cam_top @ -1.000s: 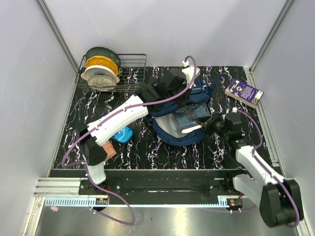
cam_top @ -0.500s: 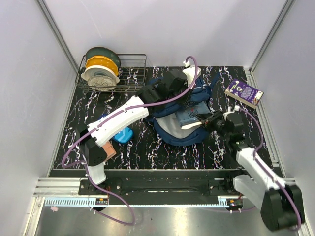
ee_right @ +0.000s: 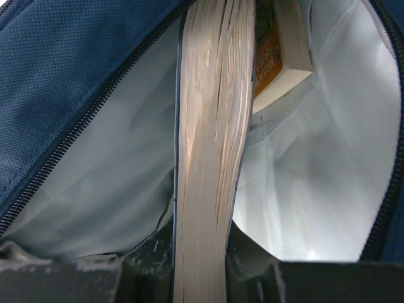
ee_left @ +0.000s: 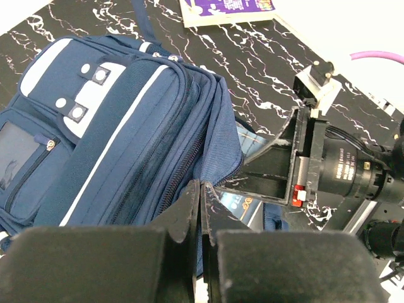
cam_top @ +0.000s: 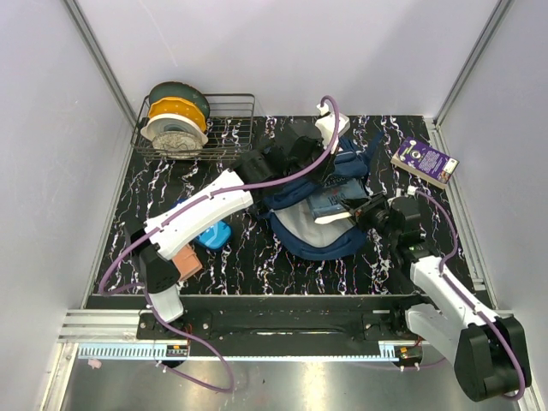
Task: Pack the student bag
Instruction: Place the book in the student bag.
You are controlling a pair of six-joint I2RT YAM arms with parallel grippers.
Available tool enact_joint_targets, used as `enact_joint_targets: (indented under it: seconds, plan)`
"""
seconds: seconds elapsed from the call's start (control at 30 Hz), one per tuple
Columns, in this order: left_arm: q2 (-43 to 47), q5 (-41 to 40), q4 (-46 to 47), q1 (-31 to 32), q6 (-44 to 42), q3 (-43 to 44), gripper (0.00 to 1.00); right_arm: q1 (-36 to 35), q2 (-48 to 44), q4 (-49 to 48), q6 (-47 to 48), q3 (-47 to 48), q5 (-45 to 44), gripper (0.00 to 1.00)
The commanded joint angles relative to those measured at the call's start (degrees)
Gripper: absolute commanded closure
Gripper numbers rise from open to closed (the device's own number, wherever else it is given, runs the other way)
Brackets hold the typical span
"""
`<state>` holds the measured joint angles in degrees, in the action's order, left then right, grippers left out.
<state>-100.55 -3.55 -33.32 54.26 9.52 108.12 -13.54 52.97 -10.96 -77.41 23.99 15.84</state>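
Your left claw (ee_left: 201,211) is clenched on the student bag (ee_left: 126,120) rim just ahead. Your right claw (ee_right: 202,259) grasps a paperback (ee_right: 205,145) inside its mouth. The fabric looks floppy, so hold the zip seam.

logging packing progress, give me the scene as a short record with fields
backpack: in the middle, main pocket open, grey lining showing
left gripper: shut, seems to pinch the backpack's opening edge
right gripper: shut on a book, partly inside the pocket
already inside: book with orange cover
outside backpack: purple book at far right; blue pouch to the left
wire rack: far left corner, holds dishes
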Motion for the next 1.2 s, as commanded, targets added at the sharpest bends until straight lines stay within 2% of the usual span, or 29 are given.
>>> enact_joint_targets:
  seconds: [0.0, 0.27, 0.5, 0.6, 0.63, 0.67, 0.7, 0.77, 0.83, 0.9, 0.93, 1.03, 1.17]
  plan:
    - [6.33, 3.11, 10.29, 0.76, 1.29, 1.57, 1.0, -0.87, 1.24, -13.55, 0.24, 3.96, -5.46, 1.0]
    - [6.24, 5.92, 11.44, 1.2, 0.85, 2.1, 1.0, -8.25, 15.13, -21.46, -0.11, 7.56, -11.78, 1.0]
    - [7.83, 7.33, 12.14, 1.37, 0.85, 0.96, 1.0, -10.01, 24.52, -29.1, 1.55, 10.72, -18.91, 1.0]
    - [8.09, 8.03, 12.14, 1.55, 0.94, 0.87, 1.0, -10.45, 29.1, -31.04, 1.47, 12.66, -19.78, 0.95]
    - [8.18, 8.03, 12.14, 1.55, 0.94, 0.7, 1.0, -10.89, 29.9, -31.92, 1.47, 12.66, -21.01, 0.92]
    - [8.27, 7.95, 12.23, 1.64, 0.94, 0.61, 1.0, -10.98, 30.61, -32.36, 1.47, 12.66, -22.76, 0.84]
    - [8.62, 8.03, 12.49, 1.64, 1.03, 0.43, 1.0, -11.16, 32.09, -31.85, 1.38, 13.71, -22.95, 0.8]
    - [8.97, 7.77, 12.75, 1.64, 0.94, -0.27, 1.0, -11.07, 33.51, -31.05, 1.64, 14.77, -22.34, 0.78]
    - [9.15, 7.34, 12.84, 1.73, 0.94, -0.8, 1.0, -11.07, 35.44, -30.88, 1.73, 15.73, -20.68, 0.65]
    - [9.06, 6.2, 12.14, 1.64, 1.03, -0.98, 1.0, -11.07, 36.24, -29.92, 1.73, 15.91, -17.69, 0.45]
    - [9.06, 5.23, 11.88, 1.55, 0.85, -1.06, 1.0, -11.24, 35.98, -29.21, 1.91, 15.74, -16.99, 0.41]
    - [9.67, 3.65, 11.7, 1.46, 0.5, -2.72, 1.0, -11.16, 31.86, -26.49, 3.75, 12.76, -16.36, 0.25]
    - [10.29, 1.36, 12.49, 0.59, 1.03, -4.75, 1.0, -11.16, 22.55, -17.8, 9.72, 9.59, -17.85, 0.18]
